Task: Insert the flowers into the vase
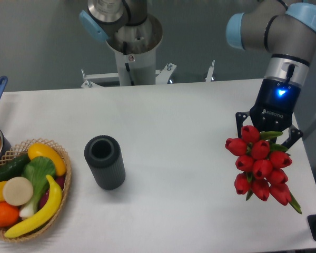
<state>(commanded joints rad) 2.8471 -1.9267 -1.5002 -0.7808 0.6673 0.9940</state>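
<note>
One tool (268, 132) clamps flowers (260, 168) directly beneath; vase (104, 162) well apart.

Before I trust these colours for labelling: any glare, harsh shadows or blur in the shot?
Fixed camera view: even, soft light; the vase casts only a faint shadow on the table; a blue indicator glows above the claw; the flowers look slightly soft, their red strongly saturated; no strong glare; basket cropped at the left edge.
</note>
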